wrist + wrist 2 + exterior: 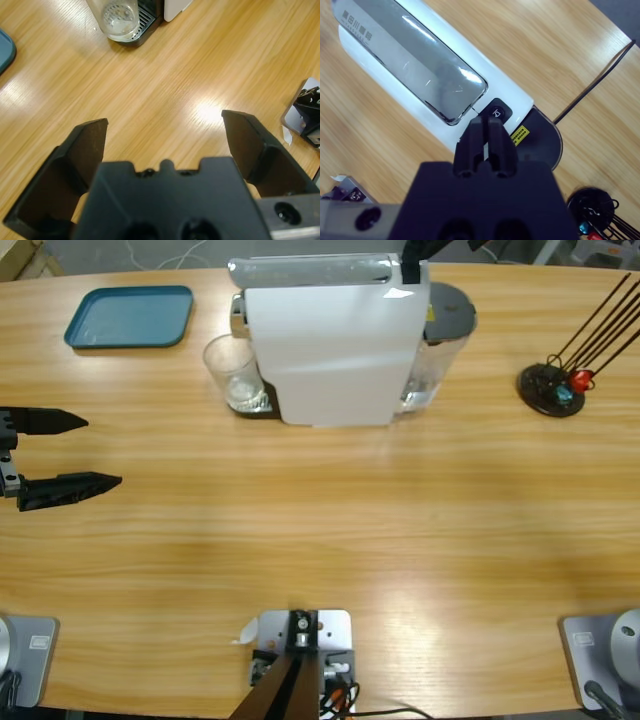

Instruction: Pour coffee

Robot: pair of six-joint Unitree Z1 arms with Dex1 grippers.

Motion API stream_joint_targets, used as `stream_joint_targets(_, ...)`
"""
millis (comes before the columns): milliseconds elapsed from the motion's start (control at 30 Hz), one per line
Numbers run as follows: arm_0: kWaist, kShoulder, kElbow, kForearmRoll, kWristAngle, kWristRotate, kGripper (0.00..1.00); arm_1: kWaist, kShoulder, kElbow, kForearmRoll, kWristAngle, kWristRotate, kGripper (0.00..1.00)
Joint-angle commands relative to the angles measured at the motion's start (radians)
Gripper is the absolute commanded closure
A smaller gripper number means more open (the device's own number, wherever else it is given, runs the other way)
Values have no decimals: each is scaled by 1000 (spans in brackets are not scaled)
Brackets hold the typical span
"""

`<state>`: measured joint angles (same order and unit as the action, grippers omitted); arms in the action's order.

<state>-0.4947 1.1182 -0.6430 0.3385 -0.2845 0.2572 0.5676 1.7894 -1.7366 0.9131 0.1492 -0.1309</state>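
A clear glass (233, 373) (119, 17) stands upright on the drip tray (143, 21) at the left end of the white coffee machine (330, 340) (375, 55). No coffee is in view; the glass shows no brown liquid. My left gripper (98, 452) (165, 122) hovers open over bare table at the left edge, well short of the glass, with nothing between its jaws. My right gripper (488, 124) (414, 262) is shut and empty, its tips right at the machine's black top button (498, 111).
A teal tray (130, 316) (4, 50) lies at the back left. A black round stand with thin rods (551, 388) (592, 207) sits at the right. The machine's dark water tank (443, 325) is at its right end.
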Motion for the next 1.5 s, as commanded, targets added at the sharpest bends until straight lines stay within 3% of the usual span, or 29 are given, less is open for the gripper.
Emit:
stream_joint_targets(33,2,26,39,-6,14,-14,0,-12,60,3,1,-14,-10,1000)
stream_joint_targets(767,2,30,47,-16,13,-14,0,-14,94,86,4,-16,2,1000)
stream_joint_targets(933,2,32,47,-20,13,-14,0,-13,41,9,15,-14,-21,1000)
stream_joint_targets(1000,2,36,46,-23,13,-15,0,9,-13,-86,56,-13,-53,8)
stream_joint_targets(1233,2,35,48,-29,9,-15,0,51,-109,-69,69,-23,-48,0)
stream_joint_targets(1500,2,22,50,-27,7,-15,0,51,-81,-43,69,-28,-29,0)
